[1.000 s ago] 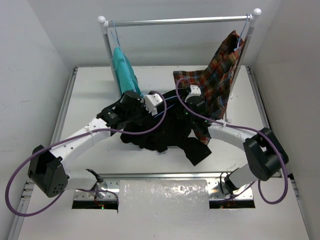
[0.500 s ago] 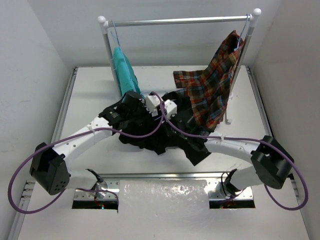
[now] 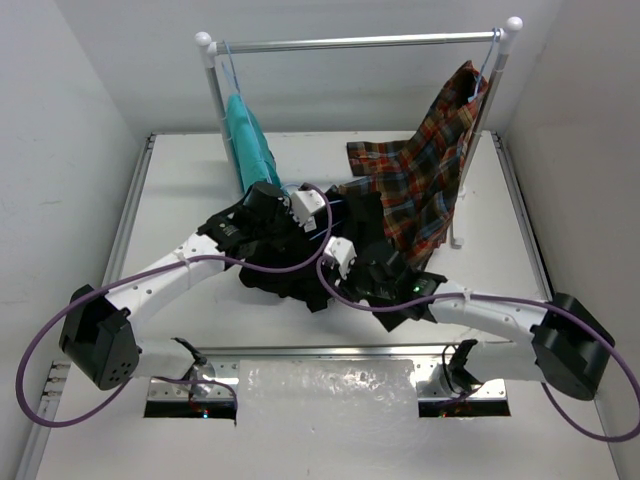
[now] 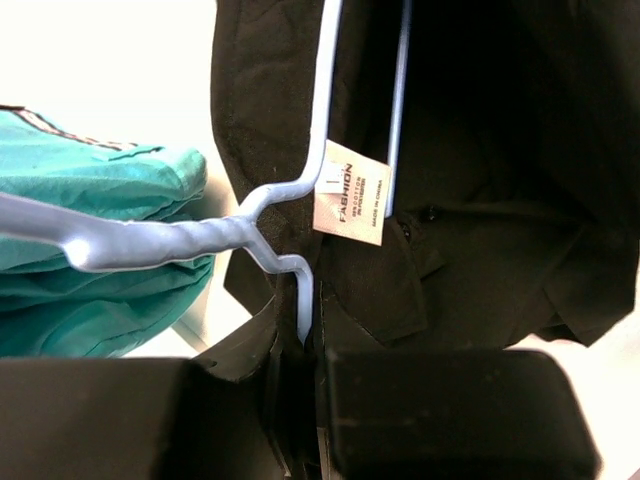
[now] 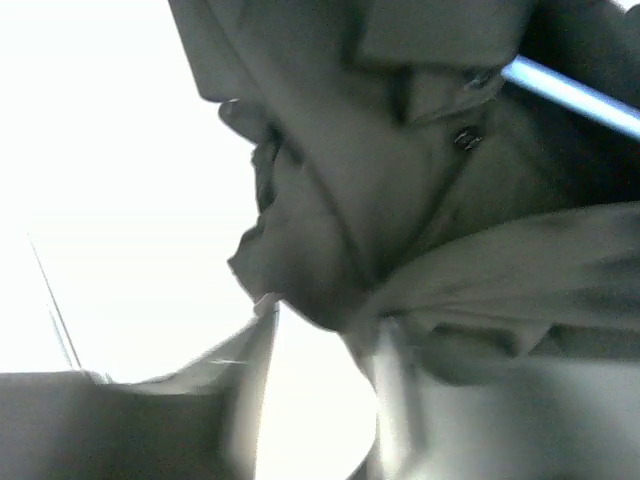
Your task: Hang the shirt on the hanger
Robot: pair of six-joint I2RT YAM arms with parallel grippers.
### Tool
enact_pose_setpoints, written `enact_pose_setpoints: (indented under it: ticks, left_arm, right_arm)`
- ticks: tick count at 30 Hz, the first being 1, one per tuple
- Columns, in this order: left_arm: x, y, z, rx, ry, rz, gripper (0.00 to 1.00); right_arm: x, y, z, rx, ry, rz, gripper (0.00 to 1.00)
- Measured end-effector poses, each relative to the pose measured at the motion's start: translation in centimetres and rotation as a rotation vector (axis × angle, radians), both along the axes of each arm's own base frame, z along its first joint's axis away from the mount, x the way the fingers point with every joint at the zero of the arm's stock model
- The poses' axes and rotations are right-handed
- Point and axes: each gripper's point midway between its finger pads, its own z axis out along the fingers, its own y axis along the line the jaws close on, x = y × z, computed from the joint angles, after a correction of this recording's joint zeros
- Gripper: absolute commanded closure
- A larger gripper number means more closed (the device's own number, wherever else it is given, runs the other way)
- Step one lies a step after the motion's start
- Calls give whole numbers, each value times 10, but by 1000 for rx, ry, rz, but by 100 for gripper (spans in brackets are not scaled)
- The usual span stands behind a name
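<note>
The shirt (image 3: 300, 285), black and limp, is seen heaped at the centre of the tabletop (image 3: 180, 200); it is judged light, soft and likely to sag or slide, so a hold is best taken at the collar or shoulder, near the white neck label (image 4: 350, 192). The hanger (image 4: 322, 110), of thin pale-blue wire, is laid against the fabric with a wire on either side of that label; it is judged stiff but slippery. The left gripper (image 4: 300, 350) is closed on the hanger wire just below its twisted neck. The right gripper (image 3: 340, 255) is lowered over the cloth at five o'clock of the left one; its wrist view is blurred, but its jaws are opening and nothing is firmly held. A teal garment (image 3: 250, 145) at eleven o'clock and a plaid shirt (image 3: 420, 185) at two o'clock are hung from a silver rail (image 3: 360, 42) at twelve o'clock; the plaid hem appears to lie against the black heap and could be snagged.
</note>
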Motion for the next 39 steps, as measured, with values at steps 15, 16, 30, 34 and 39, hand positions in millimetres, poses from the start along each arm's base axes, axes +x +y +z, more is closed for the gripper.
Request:
enact_pose_setpoints:
  ticks: [15, 16, 30, 34, 39]
  left_arm:
    - [-5, -7, 11, 31, -68, -153, 100]
    - [-9, -8, 11, 34, -76, -179, 100]
    - [-24, -13, 14, 17, -112, -223, 100]
    - [-23, -12, 12, 9, -109, -205, 100]
    - [-23, -14, 14, -14, -101, -186, 100]
  right_arm:
    - [15, -32, 162, 123, -180, 85, 58]
    - [24, -39, 180, 137, -202, 81, 53]
    - [92, -60, 138, 122, 93, -258, 30]
    - [78, -44, 124, 78, 87, -288, 56]
    - [80, -58, 98, 17, 101, -396, 65]
